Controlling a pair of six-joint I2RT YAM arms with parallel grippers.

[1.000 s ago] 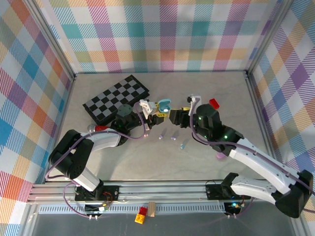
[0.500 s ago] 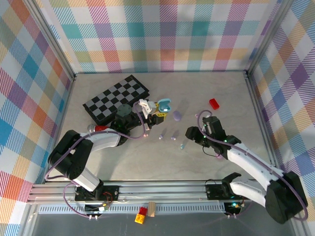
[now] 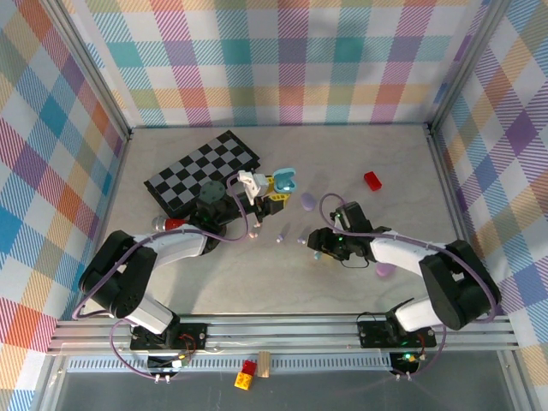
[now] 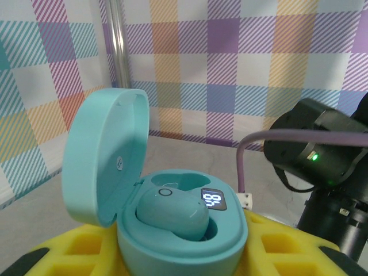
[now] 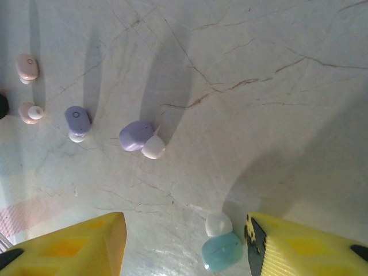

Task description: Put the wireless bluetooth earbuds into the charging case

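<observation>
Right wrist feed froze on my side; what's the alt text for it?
The right end effector hangs open over the table, its yellow fingers straddling a teal earbud that lies beside the finger on the right of the view. Two purple earbuds and two pink earbuds lie farther off, toward the upper left.

Open teal case (image 4: 184,253), one teal earbud (image 4: 172,214) inside

lit digits, seemingly 88, on the teal charging case (image 4: 227,233) display (image 4: 213,199)
</observation>
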